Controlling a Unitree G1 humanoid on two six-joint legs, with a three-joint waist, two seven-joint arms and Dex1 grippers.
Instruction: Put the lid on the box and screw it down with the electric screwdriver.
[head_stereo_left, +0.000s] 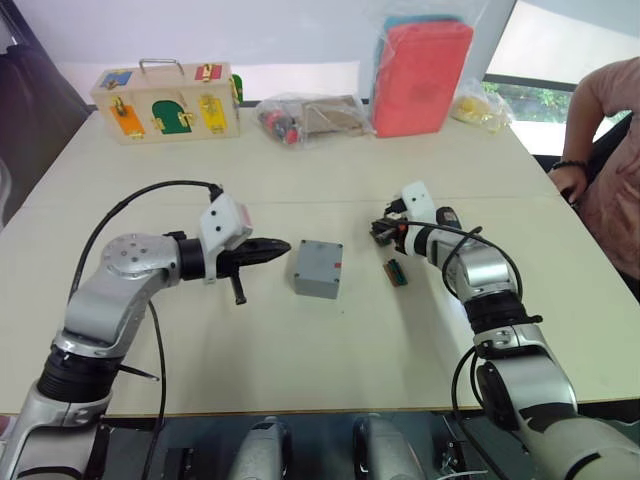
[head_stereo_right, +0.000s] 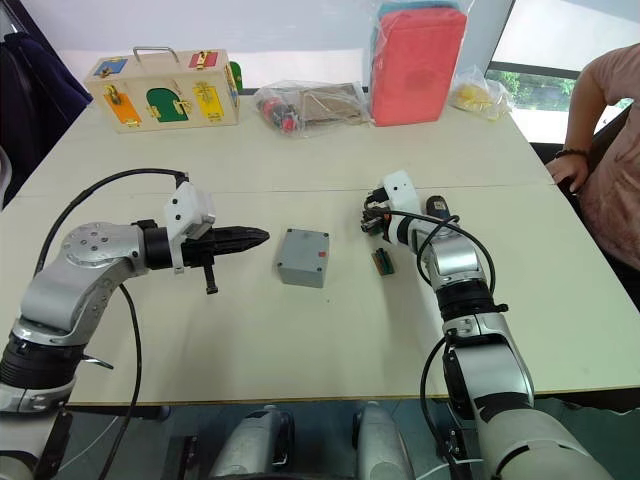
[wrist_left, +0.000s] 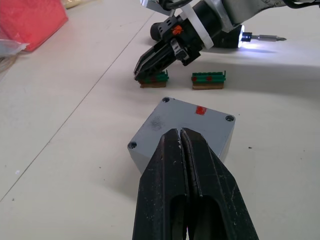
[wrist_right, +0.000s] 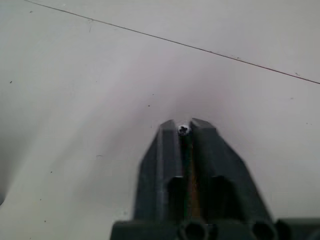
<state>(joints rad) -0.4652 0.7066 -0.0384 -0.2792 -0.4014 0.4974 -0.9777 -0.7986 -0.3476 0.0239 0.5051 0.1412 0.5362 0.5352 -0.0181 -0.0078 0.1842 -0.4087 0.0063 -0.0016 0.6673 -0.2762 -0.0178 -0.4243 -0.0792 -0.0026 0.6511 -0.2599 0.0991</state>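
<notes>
I see the small square grey plastic box, lid on, mid-surface. At its nine o'clock my left pincer hovers, fingers pressed together. At three o'clock my right pincer clamps a small metal screw.

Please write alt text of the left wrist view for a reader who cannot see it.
The left tool, fingers shut, points at the grey box with the lid already on it. Beyond lie two green connector blocks; the right tool touches one, and the electric screwdriver lies lit behind.
</notes>
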